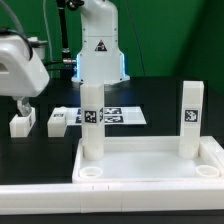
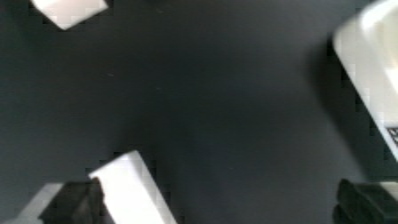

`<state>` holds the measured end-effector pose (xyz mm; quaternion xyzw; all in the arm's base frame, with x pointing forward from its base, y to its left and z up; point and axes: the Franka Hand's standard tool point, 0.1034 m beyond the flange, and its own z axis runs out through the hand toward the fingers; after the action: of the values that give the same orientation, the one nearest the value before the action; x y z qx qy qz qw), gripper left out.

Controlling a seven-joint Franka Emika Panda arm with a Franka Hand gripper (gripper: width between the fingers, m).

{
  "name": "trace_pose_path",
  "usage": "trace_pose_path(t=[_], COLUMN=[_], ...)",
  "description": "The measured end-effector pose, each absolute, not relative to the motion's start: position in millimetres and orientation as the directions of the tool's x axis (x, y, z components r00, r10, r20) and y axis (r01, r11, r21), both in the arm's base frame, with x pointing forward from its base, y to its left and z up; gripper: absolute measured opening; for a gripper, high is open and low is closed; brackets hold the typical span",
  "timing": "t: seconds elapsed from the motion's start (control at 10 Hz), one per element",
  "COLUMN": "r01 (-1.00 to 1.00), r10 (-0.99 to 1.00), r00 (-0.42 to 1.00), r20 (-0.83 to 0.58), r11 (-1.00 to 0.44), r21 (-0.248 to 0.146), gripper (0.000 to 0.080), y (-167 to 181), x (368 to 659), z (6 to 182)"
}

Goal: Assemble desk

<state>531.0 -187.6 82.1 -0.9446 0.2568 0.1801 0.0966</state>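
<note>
Exterior view: the white tabletop (image 1: pixel 150 160) lies at 6 o'clock on the black desk (image 1: pixel 160 95). Its long near rim runs beside the desk's front edge, and its 3 o'clock end meets the frame edge. A leg (image 1: pixel 92 125) stands upright in the far socket just short of centre toward 9 o'clock. A second leg (image 1: pixel 190 115) stands in the far socket at 3 o'clock. The two near sockets (image 1: pixel 93 172) are unfilled.

Bare desk spreads beyond the far rim between the upright legs and on toward 2 o'clock. At 9 o'clock the room is tighter. A loose leg (image 1: pixel 22 123) and a second loose leg (image 1: pixel 57 121) lie near each other with a narrow gap between them. The marker board (image 1: pixel 118 116) lies just past them toward the centre, partly hidden behind the first upright leg.

The arm (image 1: pixel 20 65) enters at 9 o'clock, cut off by the frame, and the robot's base (image 1: pixel 100 45) stands at 12 o'clock.

The jaws hang over the first loose leg, spread wide and holding nothing. In the wrist view the dark fingers (image 2: pixel 71 205) stand far apart over bare desk. A white leg edge (image 2: pixel 134 185) shows close inside one finger, and I cannot tell whether they touch. Two other white shapes there are blurred and cropped at the frame edges.
</note>
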Motion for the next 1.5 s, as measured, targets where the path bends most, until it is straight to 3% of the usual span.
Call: trace_pose_path(t=[0.1,0.4,0.5,0.6,0.8,1.1,1.3,1.5], r01=[-0.521,-0.537,-0.600,-0.618,-0.611,-0.602,-0.559,-0.543], r10=[-0.448,-0.370,-0.331,-0.292,-0.271,-0.275,-0.272,-0.271], r00=[0.798,0.689,0.598,0.546,0.479,0.485,0.473,0.477], r20=[-0.403,-0.623,-0.730,-0.785,-0.835,-0.830,-0.838,-0.836], r11=[-0.849,-0.838,-0.788,-0.773,-0.786,-0.794,-0.828,-0.839], r21=[-0.089,-0.096,-0.135,-0.143,-0.096,-0.089,-0.047,-0.038], gripper=[0.0649,0.0649,0.0649,0.0649,0.0649,0.0649,0.0649,0.0649], y=[-182,-178,-171,-172,-164,-165,-154,-153], x=[531,513,493,481,472,475,462,458], z=[83.4,79.6,71.6,63.7,63.6,54.6,43.6,41.1])
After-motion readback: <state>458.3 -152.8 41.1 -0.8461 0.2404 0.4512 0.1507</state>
